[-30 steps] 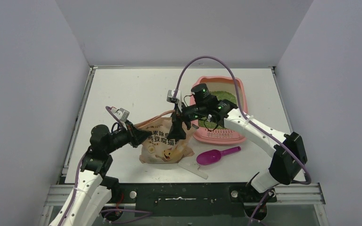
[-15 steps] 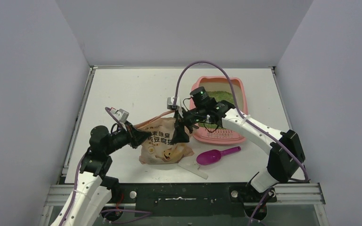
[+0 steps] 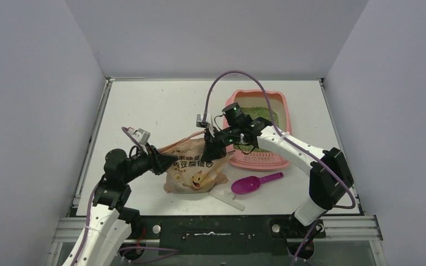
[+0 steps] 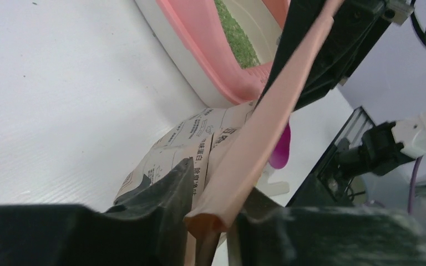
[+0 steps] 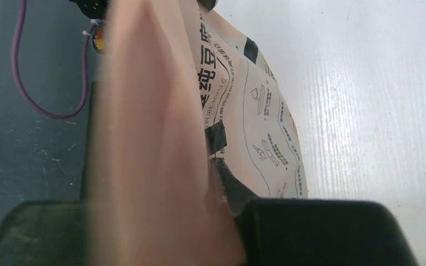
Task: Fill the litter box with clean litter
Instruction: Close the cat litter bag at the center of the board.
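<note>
A peach printed litter bag [image 3: 194,167] lies in the middle of the table. My left gripper [image 3: 169,161] is opening around the left end of its top edge; in the left wrist view the folded edge [image 4: 244,149] runs out from between the fingers [image 4: 166,199]. At the right end of that edge my right gripper [image 3: 211,148] is shut, with the bag [image 5: 255,111] filling the right wrist view. The pink litter box [image 3: 280,111] stands just right of the bag. Green litter [image 3: 262,112] covers part of its floor.
A magenta scoop [image 3: 252,183] lies in front of the litter box, near the table's front edge. Next to it is a white strip [image 3: 227,199]. Grey walls close in the table on three sides.
My right gripper has come down a little toward the bag and closed on the right end of its top edge. The left gripper has stayed where it was.
</note>
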You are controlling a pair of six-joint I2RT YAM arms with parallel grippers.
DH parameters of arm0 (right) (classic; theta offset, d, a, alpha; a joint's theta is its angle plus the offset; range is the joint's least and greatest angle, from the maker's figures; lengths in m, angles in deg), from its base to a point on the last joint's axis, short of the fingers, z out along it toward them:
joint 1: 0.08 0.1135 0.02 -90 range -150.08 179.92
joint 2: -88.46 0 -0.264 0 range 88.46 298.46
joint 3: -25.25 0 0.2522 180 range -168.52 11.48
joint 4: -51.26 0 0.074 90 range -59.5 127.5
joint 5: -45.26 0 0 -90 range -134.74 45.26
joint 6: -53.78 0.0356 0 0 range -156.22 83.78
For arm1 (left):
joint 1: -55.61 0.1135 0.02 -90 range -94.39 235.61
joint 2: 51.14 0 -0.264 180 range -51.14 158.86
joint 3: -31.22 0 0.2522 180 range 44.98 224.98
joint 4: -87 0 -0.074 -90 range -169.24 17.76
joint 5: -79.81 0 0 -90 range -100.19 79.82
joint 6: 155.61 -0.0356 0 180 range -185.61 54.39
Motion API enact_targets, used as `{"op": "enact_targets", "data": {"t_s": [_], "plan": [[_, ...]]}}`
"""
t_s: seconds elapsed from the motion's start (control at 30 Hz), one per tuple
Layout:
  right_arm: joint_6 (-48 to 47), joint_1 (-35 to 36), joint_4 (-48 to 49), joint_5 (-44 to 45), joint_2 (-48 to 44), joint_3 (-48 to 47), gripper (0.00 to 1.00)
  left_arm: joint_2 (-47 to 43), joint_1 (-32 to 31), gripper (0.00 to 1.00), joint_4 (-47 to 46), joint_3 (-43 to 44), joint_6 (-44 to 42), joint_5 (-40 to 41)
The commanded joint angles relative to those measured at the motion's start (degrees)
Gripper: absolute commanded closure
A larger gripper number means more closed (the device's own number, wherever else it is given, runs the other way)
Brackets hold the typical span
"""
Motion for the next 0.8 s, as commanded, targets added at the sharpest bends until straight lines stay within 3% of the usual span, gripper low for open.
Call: {"op": "enact_targets", "data": {"t_s": [0.0, 0.07, 0.13, 0.3, 0.43, 0.53, 0.57, 0.77], "plan": [[10.84, -2.34, 7.26, -7.36, -2.74, -0.98, 0.96, -2.02, 0.37, 0.58, 0.11, 4.46, -0.57, 4.98], [17.71, -2.98, 11.2, -7.76, -3.08, -0.18, 0.96, -2.8, 0.36, 0.43, 0.54, 4.19, 0.54, 5.52], [22.03, -3.04, 14.04, -7.57, -3.57, 0.91, 0.95, -3.49, 0.38, 0.38, 0.45, 3.67, 1.82, 5.21], [29.14, -2.96, 14.93, -5.27, -4.1, 1.8, 0.98, -2.03, 0.36, 0.36, 1.11, 3.92, 2.91, 2.92], [35.74, -3.14, 14.9, -5.31, -3.23, 1.83, 1.0, 1.33, 0.45, 0.44, 3.13, 6.38, 2.88, 0.75], [40.46, -3.18, 14.83, -4.27, -2.78, 2.4, 1.0, 3.33, 1.13, 0.92, 6.32, 8.89, 3.28, 0.01], [41.48, -3.26, 14.81, -3.89, -2.77, 2.65, 1.0, 3.42, 1.6, 1.0, 6.77, 9.34, 3.55, -0.19], [45.49, -5.51, 15.89, -3.47, -3.87, 5.33, 1.0, 4.39, 7.78, 1.0, 7.66, 10.43, 6.12, -9.61]]}}
